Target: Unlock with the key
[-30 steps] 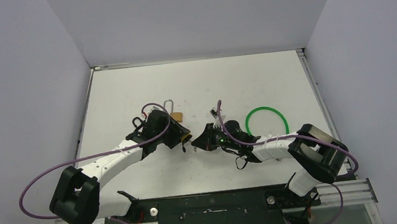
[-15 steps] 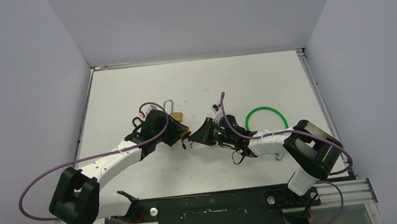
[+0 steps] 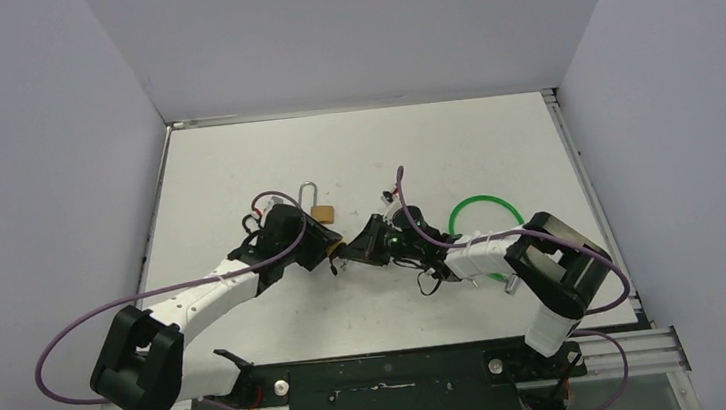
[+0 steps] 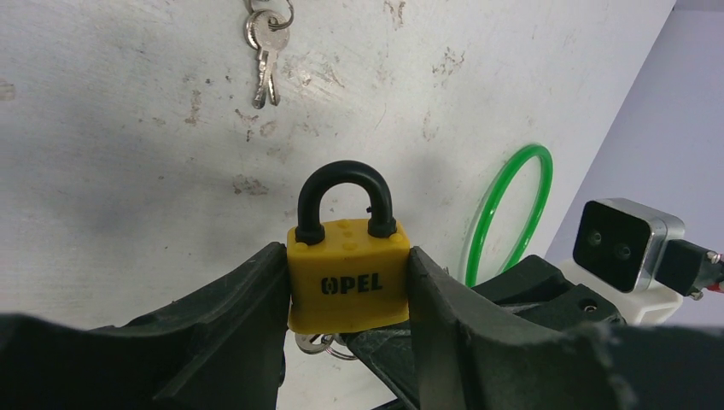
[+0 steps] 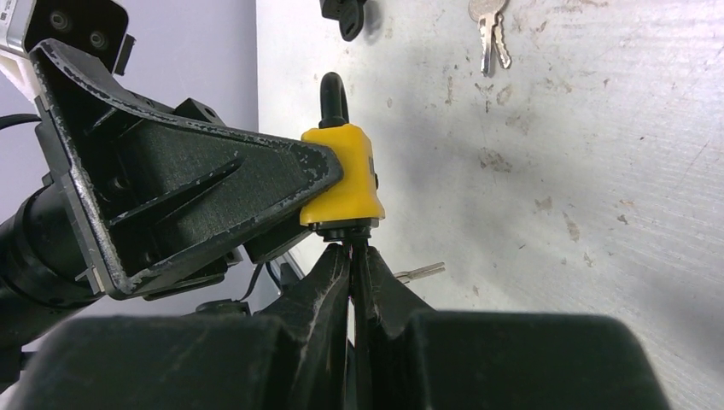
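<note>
Midway between the table's side edges, left gripper [image 4: 347, 256] clamped the padlock [image 4: 346, 286], right gripper [image 5: 353, 260] pinched the key [image 5: 348, 231] beneath, green ring [image 3: 484, 197] alongside.

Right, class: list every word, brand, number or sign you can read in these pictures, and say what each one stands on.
"OPEL": black letters on the front of the yellow padlock.
On the brass padlock and the loose keys, any marks are too small to read.

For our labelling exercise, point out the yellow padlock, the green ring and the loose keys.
yellow padlock [image 4: 346, 278]: left wrist view, front of body.
green ring [image 3: 484, 197]: top view, far arc.
loose keys [image 4: 265, 73]: left wrist view, blade.
</note>
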Robot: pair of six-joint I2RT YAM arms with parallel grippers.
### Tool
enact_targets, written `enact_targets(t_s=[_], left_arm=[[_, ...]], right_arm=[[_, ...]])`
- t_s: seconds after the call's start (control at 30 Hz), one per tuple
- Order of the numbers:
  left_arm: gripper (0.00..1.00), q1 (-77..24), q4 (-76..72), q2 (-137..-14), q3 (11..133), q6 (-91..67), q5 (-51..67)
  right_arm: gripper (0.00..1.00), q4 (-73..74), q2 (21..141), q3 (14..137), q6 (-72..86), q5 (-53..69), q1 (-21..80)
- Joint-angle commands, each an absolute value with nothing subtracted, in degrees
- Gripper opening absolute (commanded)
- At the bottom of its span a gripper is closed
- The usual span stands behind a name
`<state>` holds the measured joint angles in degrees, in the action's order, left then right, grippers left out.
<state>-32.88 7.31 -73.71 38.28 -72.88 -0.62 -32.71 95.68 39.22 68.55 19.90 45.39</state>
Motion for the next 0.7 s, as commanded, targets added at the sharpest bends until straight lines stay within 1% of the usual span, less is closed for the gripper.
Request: enact_targets(t_s=[0.0, 0.13, 0.3, 0.37, 0.47, 0.57, 0.67], left_arm=[[0.00, -34.5, 2.7, -69.9, 38.8, -74.3, 9.1], [0.00, -34.5, 2.2, -69.4, 38.4, -74.5, 9.4], [0.00, -34.4, 2.3, -68.9, 38.5, -74.7, 8.7], [0.00, -34.5, 2.7, -68.6, 38.4, -74.7, 7.5], [0.00, -34.7, 5.1, -67.3, 39.8, -74.2, 2.5], [0.00, -34.7, 8.0, -65.3, 41.2, -73.2, -3.5], [0.00, -34.6, 9.7, -64.7, 42.4, -72.1, -6.7]], right_arm=[[0.00, -38.9, 97.8, 41.2, 71.4, 15.9, 43.9], [0.00, -44.0, 98.9, 40.2, 74.9, 17.8, 43.3], [0.00, -44.0, 98.0, 40.2, 70.8, 17.4, 43.4], [0.07, -44.5, 96.8, 38.7, 68.8, 17.0, 43.4], [0.17, -51.1, 94.5, 34.6, 66.3, 18.3, 43.4], [0.30, -52.5, 91.8, 31.5, 64.2, 19.3, 43.6], [0.43, -55.2, 89.5, 29.3, 61.3, 20.6, 44.2]])
